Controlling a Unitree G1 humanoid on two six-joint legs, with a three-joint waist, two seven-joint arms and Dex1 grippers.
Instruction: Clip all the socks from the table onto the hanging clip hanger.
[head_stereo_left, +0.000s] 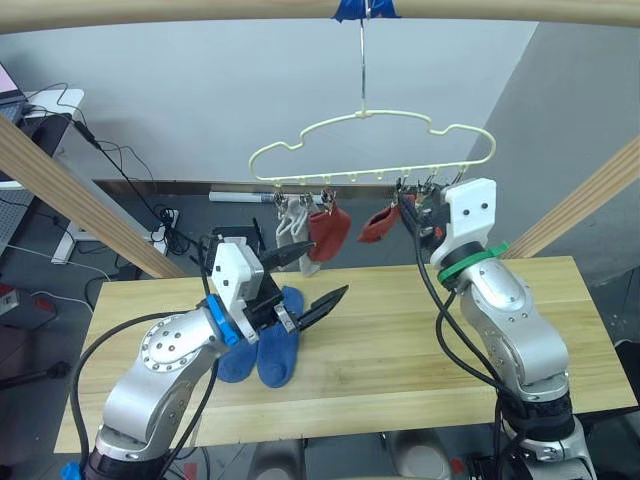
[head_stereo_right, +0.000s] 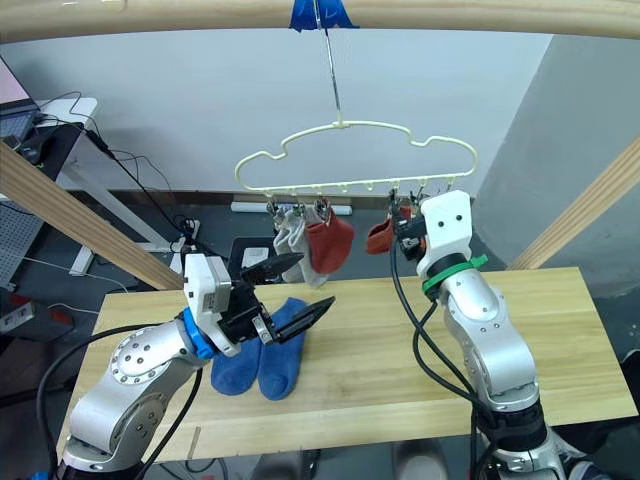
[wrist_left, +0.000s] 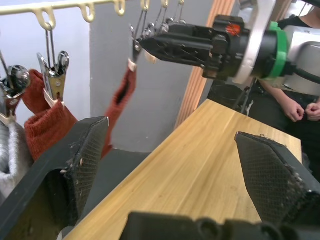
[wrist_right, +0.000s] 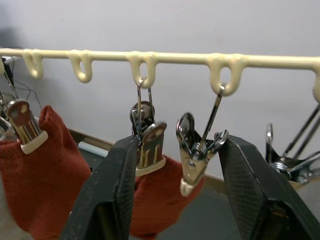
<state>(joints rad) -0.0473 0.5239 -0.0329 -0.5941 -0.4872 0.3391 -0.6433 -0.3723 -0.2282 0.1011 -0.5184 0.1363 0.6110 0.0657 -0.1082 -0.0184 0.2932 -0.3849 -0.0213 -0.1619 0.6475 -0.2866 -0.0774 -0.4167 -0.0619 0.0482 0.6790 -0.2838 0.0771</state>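
Socks: two blue socks (head_stereo_left: 270, 350) lay on the table (head_stereo_left: 400, 360), still to clip.
Left gripper (head_stereo_left: 300, 285): we held it wide, empty.
Right gripper (wrist_right: 175, 165): part open at a free clip (wrist_right: 192, 155) of the clip hanger (head_stereo_left: 370, 150).

Even, soft indoor light, bright grey wall without glare, faint shadows under the blue socks (head_stereo_left: 268, 349) on the surface (head_stereo_left: 400, 340), near black gripper fingers (wrist_left: 82, 160) blurred in wrist views, metal clips (wrist_right: 192, 160) glinting sharply

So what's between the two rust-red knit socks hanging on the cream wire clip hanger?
Nothing hangs between the left rust-red sock and the right rust-red sock; the head views show only background there, under the cream wire clip hanger.
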